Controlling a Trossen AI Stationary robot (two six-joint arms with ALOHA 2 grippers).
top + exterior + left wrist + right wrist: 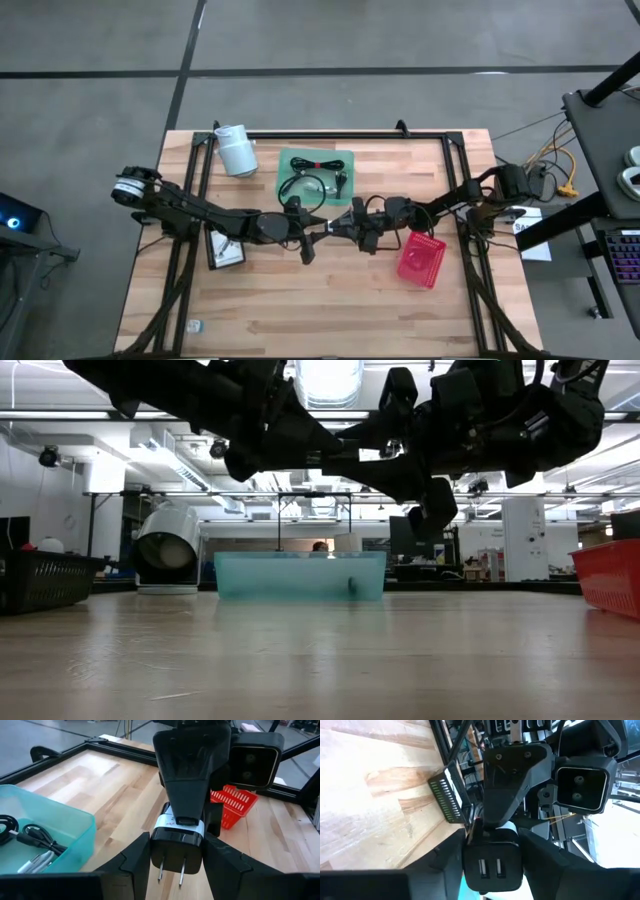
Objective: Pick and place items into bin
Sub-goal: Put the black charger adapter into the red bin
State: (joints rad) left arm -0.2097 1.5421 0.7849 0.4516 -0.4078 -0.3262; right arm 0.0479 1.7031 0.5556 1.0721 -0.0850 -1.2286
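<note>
Left wrist view: a small black plug-in charger (177, 842) sits bottom centre of frame, its two metal prongs aimed back at the camera, held off the table. The left gripper (177, 865) is clenched on it, fingers (135, 860) pressed flat to its two side faces. The right gripper (189, 812) comes in from the top centre and meets the charger's far end by a white label. Whether it has clamped on yet, cannot tell. The teal bin (75, 845) is at lower left with black cables (35, 837) already in it, and a red basket (235, 805) sits right of centre. Right wrist view: same charger at bottom centre, now showing the face with two USB slots, with the left gripper behind it at frame centre. High view: both arms meet mid-table at centre frame, so the charger hangs there, well apart from the bin up above centre and from the white roll (236, 150) at upper left. The red basket lies just lower right of the meeting point. Low view: both arms cross along the top of the frame, clear of the tabletop, with the bin centred behind them. Handling, as a judgement: the charger looks light, hard and rigid, with smooth plastic that could twist or slip under a corner pinch. It is best gripped across the flat sides mid-body, keeping off the prongs, which are thin and easy to snag on the bin wall. It should tolerate a short drop.
</note>
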